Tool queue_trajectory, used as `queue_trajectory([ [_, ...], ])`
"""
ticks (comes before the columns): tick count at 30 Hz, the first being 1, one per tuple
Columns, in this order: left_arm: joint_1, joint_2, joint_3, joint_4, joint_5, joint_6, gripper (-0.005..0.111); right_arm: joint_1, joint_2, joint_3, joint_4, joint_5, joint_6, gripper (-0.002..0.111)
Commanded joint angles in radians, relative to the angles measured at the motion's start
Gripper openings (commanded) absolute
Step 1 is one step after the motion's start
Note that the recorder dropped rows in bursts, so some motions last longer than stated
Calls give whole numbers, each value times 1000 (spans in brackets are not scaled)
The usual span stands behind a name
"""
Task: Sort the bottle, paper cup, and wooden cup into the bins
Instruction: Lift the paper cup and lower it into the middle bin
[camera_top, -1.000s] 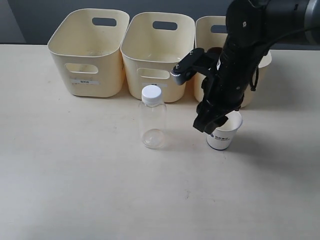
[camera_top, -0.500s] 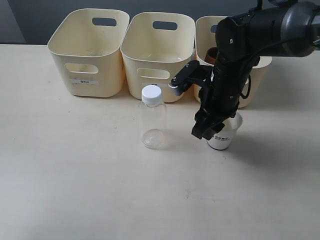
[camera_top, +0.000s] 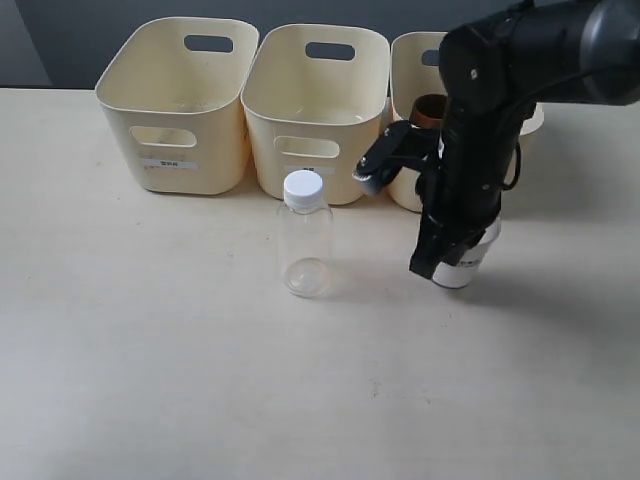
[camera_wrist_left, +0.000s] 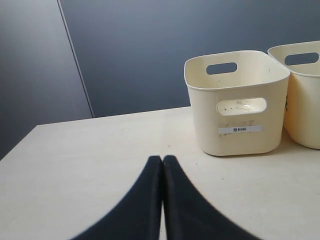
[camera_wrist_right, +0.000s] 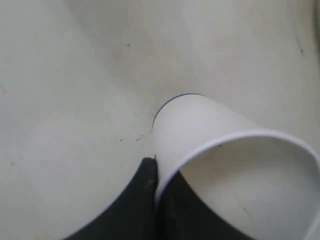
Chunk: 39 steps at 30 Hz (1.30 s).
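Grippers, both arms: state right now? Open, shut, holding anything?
Left gripper: shut, fingers pressed together, holding nothing.
Right gripper: shut on the paper cup, pinching its rim wall.

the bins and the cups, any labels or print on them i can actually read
Left bin: small white label with dark characters, too small and blurred to read.
Middle bin: label mostly hidden behind the bottle cap.
Right bin: front hidden by the arm.
Paper cup: print partly hidden by the right end effector, the rest too blurred to read; only blank white shows in the wrist view.
Nothing legible anywhere.
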Motion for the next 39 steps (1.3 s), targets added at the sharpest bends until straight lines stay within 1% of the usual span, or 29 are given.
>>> queue_trajectory([
  [1,0,-5,2,0,-7,-1,0,0,-160,-32,-14,51,-7,-1],
  [5,0,-5,2,0,-7,-1,0,0,-305,-106,-20,86,-7,-1],
  [7,0,-5,2,0,-7,-1,0,0,-376,-149,-15,74,-8,-1],
  [10,0,-5,2,0,-7,-1,0,0,-449,-186,11,9,-10,-1],
  [13,0,-5,2,0,-7,-1,0,0,-465,-188,21,-56,-12,-1],
  [17,0,-5,2,0,-7,-1,0,0,-428,-188,21,-136,-12,-1],
  [29,0,-5,2,0,-7,-1,0,0,-232,-188,21,-484,-18,-1],
  [31,0,-5,2,0,-7,-1,0,0,-192,-188,34,-534,-49,-1],
  [33,0,-5,2,0,-7,-1,0,-2,-154,-208,43,-546,-64,-1],
  [39,0,-5,2,0,-7,-1,0,-3,-10,-338,43,-498,-64,-1],
])
